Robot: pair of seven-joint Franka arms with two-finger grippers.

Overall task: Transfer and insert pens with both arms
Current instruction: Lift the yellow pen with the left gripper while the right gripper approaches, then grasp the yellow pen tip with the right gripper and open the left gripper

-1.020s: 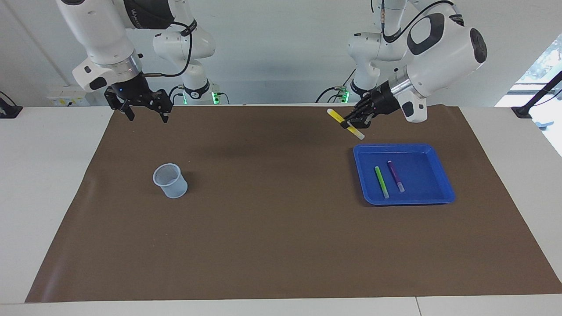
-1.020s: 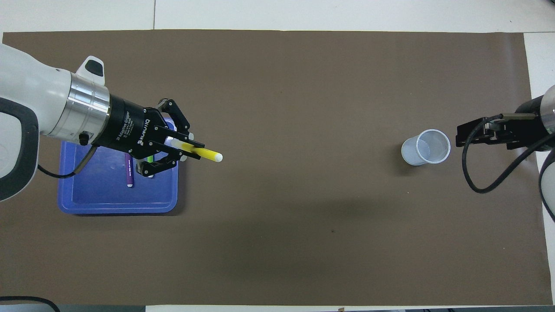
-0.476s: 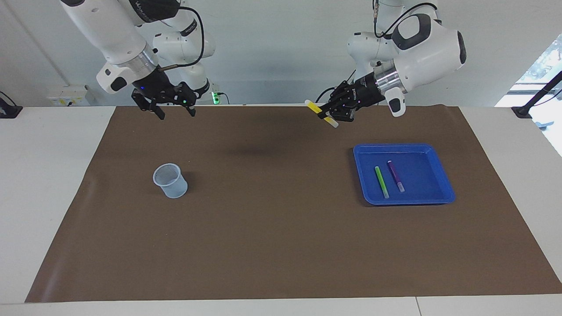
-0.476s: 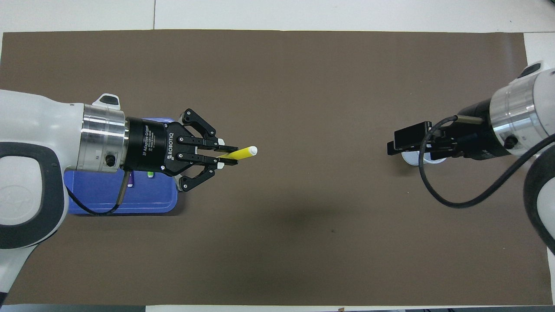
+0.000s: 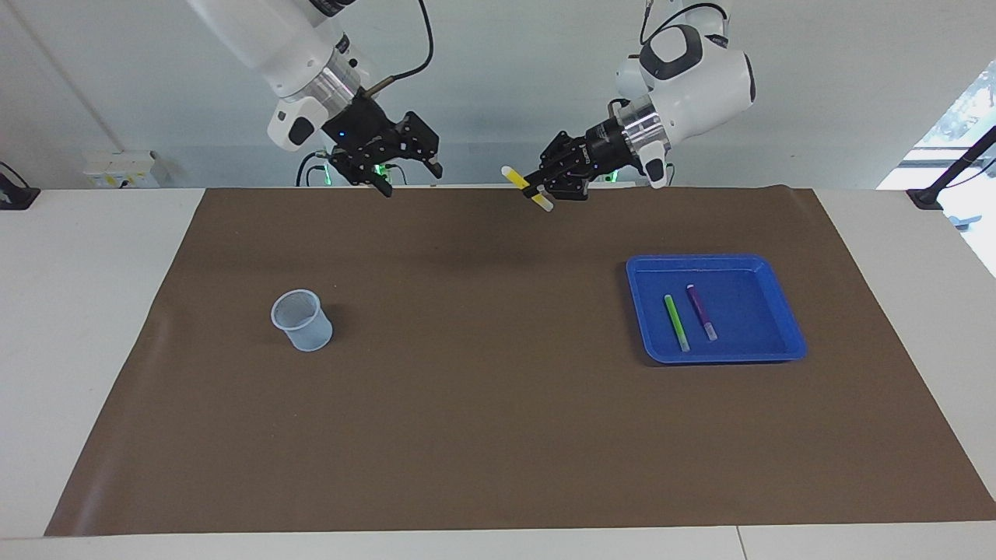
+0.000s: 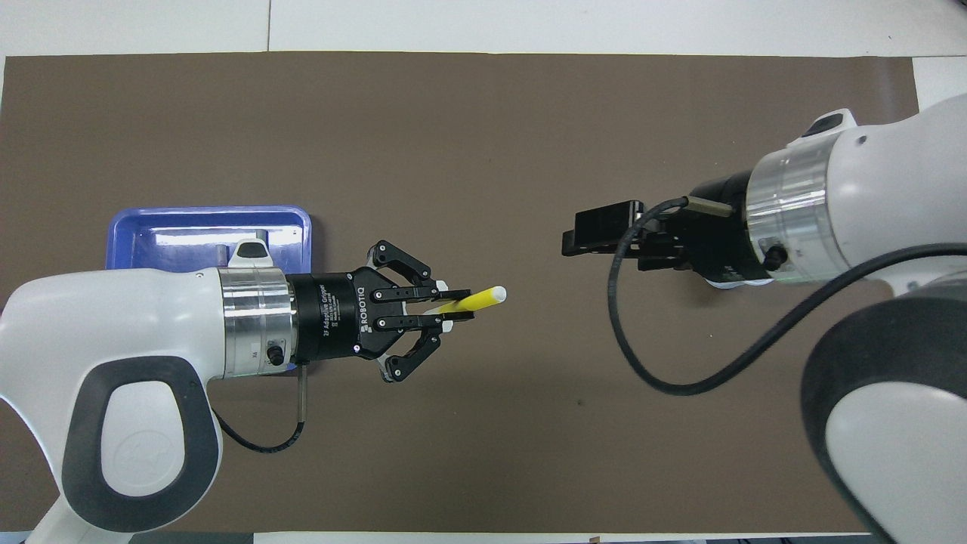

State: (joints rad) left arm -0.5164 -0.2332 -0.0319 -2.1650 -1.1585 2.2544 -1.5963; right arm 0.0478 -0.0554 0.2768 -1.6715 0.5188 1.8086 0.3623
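Left pincer (image 5: 542, 189) clenched on slim yellow marker pen (image 5: 527, 188) over counter middle | right pincer (image 5: 402, 165) released, apart | handover pending | pale plastic cup (image 5: 301, 320) seemingly empty | green pen (image 5: 676, 322), purple pen (image 5: 701, 311) left in blue tray (image 5: 782, 307).

**Mat, tray, cup: what else is on the table**

Facing view: a brown mat (image 5: 498, 435) covers most of the white table (image 5: 93, 311). A blue tray (image 5: 704, 260) lies flat on the mat, centre-right of the frame. A pale plastic cup (image 5: 302, 320) stands upright at centre-left, well apart from the tray. There's a wall socket box (image 5: 117, 169) at upper left.

Overhead view: the tray (image 6: 208, 213) is at mid-left, approx. half hidden. The mat (image 6: 483, 113) fills the frame, w/ the table (image 6: 529, 23) showing along the top edge.
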